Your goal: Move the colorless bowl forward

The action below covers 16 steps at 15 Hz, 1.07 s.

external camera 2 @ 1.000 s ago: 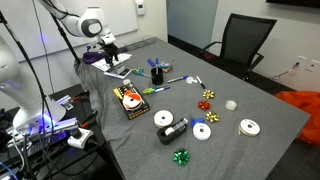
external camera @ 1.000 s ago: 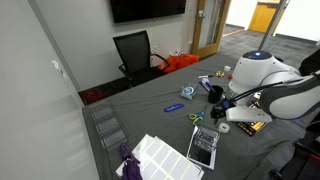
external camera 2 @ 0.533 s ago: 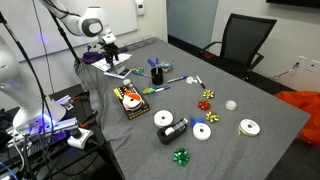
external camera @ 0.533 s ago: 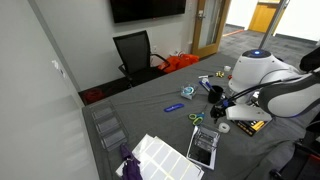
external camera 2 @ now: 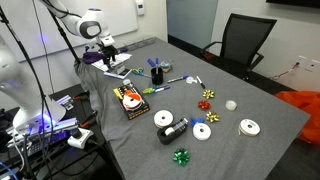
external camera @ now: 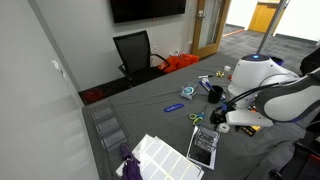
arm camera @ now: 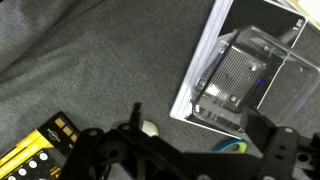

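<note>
Over on the left, the grey-clothed surface runs bare from its wall-side edge toward the middle, with clear rectangular plastic boxes lined along that edge. Wrist view now: the black claw is spread wide, empty, touching nothing. And the small, shallow, see-through colorless bowl, pale bluish, sits mid-surface, open cloth on its left, clutter on its right, apart from the claw.
</note>
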{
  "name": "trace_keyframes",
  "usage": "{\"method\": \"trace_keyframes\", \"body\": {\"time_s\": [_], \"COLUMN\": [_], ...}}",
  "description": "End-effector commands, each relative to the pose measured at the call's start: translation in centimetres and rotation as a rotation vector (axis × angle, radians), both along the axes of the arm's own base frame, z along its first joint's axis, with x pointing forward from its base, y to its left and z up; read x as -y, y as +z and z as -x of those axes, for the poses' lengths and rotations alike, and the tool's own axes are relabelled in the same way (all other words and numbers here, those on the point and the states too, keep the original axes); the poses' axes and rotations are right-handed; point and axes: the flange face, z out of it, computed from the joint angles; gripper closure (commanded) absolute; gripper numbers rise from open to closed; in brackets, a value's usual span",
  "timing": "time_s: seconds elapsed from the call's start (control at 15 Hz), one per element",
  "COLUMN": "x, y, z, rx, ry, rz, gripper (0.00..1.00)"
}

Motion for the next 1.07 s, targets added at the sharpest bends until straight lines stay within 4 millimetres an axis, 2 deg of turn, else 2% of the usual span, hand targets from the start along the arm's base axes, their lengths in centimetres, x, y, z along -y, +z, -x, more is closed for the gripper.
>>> {"method": "trace_keyframes", "body": {"time_s": [0.0,0.4,0.47,0.53,1.0], "x": [-0.8,-1.1,-1.1,-1.0,-0.8], "y": [-2.1,-4.5,-4.9,-5.0,-5.6], "z": [0.3,0.1,0.0,0.0,-0.5], "rx": [-0.020,-0.029,-0.029,-0.027,-0.022], "ry": [-0.017,-0.067,-0.077,-0.081,-0.101], "rz": [-0.034,-0.066,-0.074,-0.079,-0.098], "gripper": [0.00,0.00,0.25,0.26,0.75]}}
